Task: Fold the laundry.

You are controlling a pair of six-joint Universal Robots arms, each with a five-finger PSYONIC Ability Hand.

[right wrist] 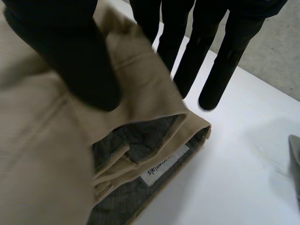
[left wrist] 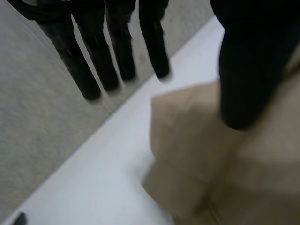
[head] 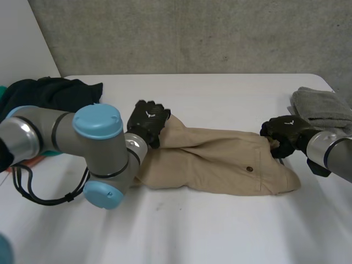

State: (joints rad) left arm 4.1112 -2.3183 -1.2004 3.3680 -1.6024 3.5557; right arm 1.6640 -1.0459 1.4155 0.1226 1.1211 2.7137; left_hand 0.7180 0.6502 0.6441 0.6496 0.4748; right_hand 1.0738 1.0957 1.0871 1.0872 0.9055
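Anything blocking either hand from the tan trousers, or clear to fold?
Nothing visible does. The left hand moves open above the leg end of the trousers, and the right hand pinches the waistband. The dark clothes and the grey cloth lie off to the sides, apart from the trousers.

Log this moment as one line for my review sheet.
task fold laundry | tan garment lying on table | left hand at hem end | right hand pinching waistband

You are looking into a robotics lab: a plain white table [head: 220,236] is sitting against a bare concrete wall [head: 192,33], a grey-jointed robot arm [head: 55,132] is hanging over it.
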